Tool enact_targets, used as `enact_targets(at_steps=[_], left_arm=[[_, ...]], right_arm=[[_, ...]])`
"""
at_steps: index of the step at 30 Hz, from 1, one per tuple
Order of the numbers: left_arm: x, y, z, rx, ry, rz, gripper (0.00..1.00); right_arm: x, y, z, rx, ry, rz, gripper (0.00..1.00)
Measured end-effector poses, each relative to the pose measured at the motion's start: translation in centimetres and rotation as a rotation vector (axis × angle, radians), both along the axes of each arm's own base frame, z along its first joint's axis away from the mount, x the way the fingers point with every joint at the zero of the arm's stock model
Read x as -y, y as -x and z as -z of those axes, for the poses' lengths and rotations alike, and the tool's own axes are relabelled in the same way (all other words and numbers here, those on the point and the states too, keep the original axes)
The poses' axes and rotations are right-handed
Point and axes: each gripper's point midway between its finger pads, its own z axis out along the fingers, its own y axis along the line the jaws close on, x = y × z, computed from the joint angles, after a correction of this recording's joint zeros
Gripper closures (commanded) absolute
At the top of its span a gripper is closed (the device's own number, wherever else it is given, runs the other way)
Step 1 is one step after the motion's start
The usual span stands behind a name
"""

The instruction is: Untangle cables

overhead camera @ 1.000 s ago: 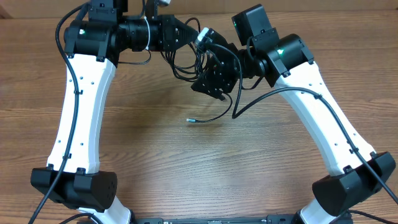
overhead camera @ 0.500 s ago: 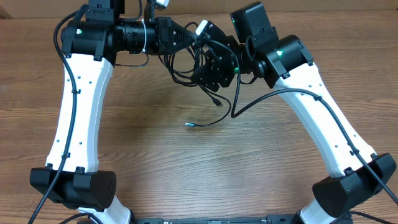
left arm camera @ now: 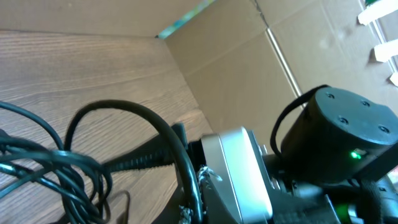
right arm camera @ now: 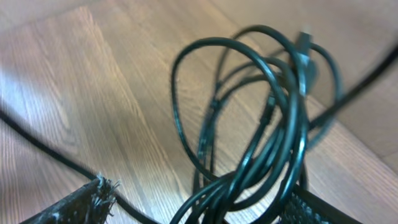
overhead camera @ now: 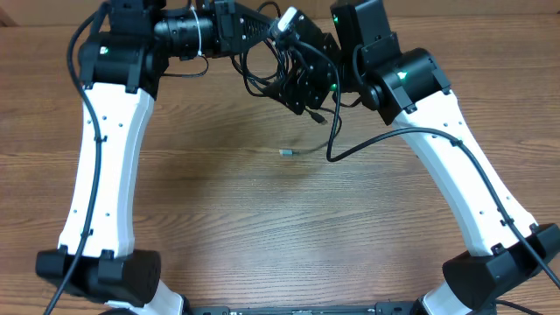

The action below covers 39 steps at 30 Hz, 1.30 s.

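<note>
The cables (overhead camera: 276, 73) hang as a looped tangle at top centre of the overhead frame, lifted off the table (overhead camera: 219, 210). One silver-tipped plug end (overhead camera: 287, 153) dangles in the air just below. My right claw (right arm camera: 199, 205) stands wide open, with loops hanging between its fingers. My left claw (overhead camera: 267, 33) is closed, apparently pinching a strand, though its wrist view is too blurred to confirm.

Overhead looks down; wrist cams close on cables (right arm camera: 283, 134).
</note>
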Motion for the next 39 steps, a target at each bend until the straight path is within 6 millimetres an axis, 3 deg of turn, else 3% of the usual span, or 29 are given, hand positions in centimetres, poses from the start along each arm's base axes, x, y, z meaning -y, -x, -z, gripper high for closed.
enact_targets(at_steps=[4, 11, 20, 21, 23, 25, 33, 35, 39], left_arm=[[-0.1, 1.6, -2.1, 0.033, 0.016, -0.001, 0.96], [0.0, 3.0, -3.6, 0.057, 0.030, 0.008, 0.96], [0.0, 3.0, -3.6, 0.055, 0.032, 0.010, 0.96], [0.0, 3.1, -3.6, 0.055, 0.034, 0.014, 0.96], [0.1, 3.3, -3.7, 0.053, 0.039, 0.025, 0.96], [0.1, 3.3, -3.7, 0.053, 0.040, 0.028, 0.96], [-0.6, 3.0, -3.7, 0.049, 0.040, 0.012, 0.96], [-1.8, 2.4, -3.5, 0.038, 0.039, -0.022, 0.96], [-6.1, 0.8, -2.4, -0.029, 0.035, -0.131, 0.96]], right_arm=[[1.2, -1.1, -1.7, 0.018, -0.023, 0.065, 0.19], [4.2, -3.2, -1.3, -0.011, -0.023, 0.183, 0.22], [3.6, -3.4, -1.7, 0.003, -0.040, 0.182, 0.23], [3.4, -3.4, -1.7, 0.005, -0.041, 0.179, 0.45], [2.7, -3.5, -1.1, -0.004, -0.039, 0.166, 0.76], [2.2, -3.5, -0.5, -0.020, -0.037, 0.155, 0.96], [2.0, -3.3, 0.6, -0.068, -0.039, 0.144, 0.96], [2.6, -3.4, 0.8, -0.085, -0.041, 0.154, 0.96], [5.0, -3.9, 0.3, -0.115, -0.070, 0.182, 0.96]])
